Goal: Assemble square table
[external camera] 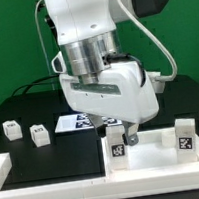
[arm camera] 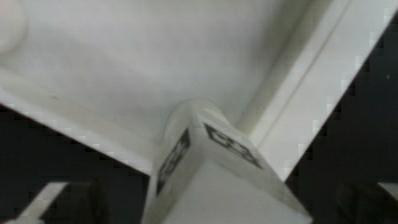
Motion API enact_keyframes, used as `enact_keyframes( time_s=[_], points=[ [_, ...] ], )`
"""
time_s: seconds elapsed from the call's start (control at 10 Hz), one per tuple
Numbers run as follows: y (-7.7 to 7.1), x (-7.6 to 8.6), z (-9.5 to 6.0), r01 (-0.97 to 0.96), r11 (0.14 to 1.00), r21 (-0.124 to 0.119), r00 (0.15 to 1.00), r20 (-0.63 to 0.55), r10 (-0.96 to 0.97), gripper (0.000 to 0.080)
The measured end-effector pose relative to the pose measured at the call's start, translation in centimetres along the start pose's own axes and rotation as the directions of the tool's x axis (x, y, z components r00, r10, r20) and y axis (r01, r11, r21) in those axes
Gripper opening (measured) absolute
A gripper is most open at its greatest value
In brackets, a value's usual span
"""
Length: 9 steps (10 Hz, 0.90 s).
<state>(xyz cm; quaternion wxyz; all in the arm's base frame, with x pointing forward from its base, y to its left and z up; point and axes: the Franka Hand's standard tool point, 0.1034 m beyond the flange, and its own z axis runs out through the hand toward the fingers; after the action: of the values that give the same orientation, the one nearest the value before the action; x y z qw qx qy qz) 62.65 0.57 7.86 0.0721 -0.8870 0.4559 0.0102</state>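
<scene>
Green backdrop; black surface (external camera: 63,142). Square top (external camera: 155,161): white, rimmed, lying flat at the exterior view's lower right. First leg (external camera: 116,146): upright on the top by its left edge, between the jaws, which stand spread and clear of it. Second leg (external camera: 186,135): upright at the top's right. Two loose legs (external camera: 10,127), (external camera: 37,133): on the surface, far left. Marker board (external camera: 75,122): behind the arm.

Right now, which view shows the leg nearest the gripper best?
Exterior view: the leg stands whole and upright on the square top. Wrist view shows that leg from above, its two tagged sides foreshortened.
</scene>
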Motion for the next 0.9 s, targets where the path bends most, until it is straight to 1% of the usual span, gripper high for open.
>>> enact_keyframes(
  time_s=[0.1, 0.2, 0.3, 0.5, 0.6, 0.7, 0.8, 0.9],
  points=[
    [0.02, -0.01, 0.04, 0.108, 0.994, -0.005, 0.994, -0.001, -0.108, 0.0648],
    [-0.04, -0.06, 0.24, 0.264, 0.964, -0.029, 0.964, -0.006, -0.264, 0.0649],
    [-0.27, -0.21, 0.39, 0.367, 0.930, -0.034, 0.930, -0.004, -0.367, 0.0649],
    [-0.43, -0.32, 0.45, 0.544, 0.838, -0.033, 0.839, -0.002, -0.544, 0.0649],
    [-0.40, -0.27, 0.44, 0.564, 0.825, -0.031, 0.826, -0.001, -0.564, 0.0649],
    [-0.42, -0.30, 0.45, 0.536, 0.844, -0.030, 0.844, -0.002, -0.536, 0.0649],
    [-0.42, -0.29, 0.44, 0.527, 0.849, -0.029, 0.850, -0.002, -0.527, 0.0539],
    [-0.43, -0.31, 0.45, 0.496, 0.868, -0.029, 0.868, -0.003, -0.496, 0.0373]
  ],
)
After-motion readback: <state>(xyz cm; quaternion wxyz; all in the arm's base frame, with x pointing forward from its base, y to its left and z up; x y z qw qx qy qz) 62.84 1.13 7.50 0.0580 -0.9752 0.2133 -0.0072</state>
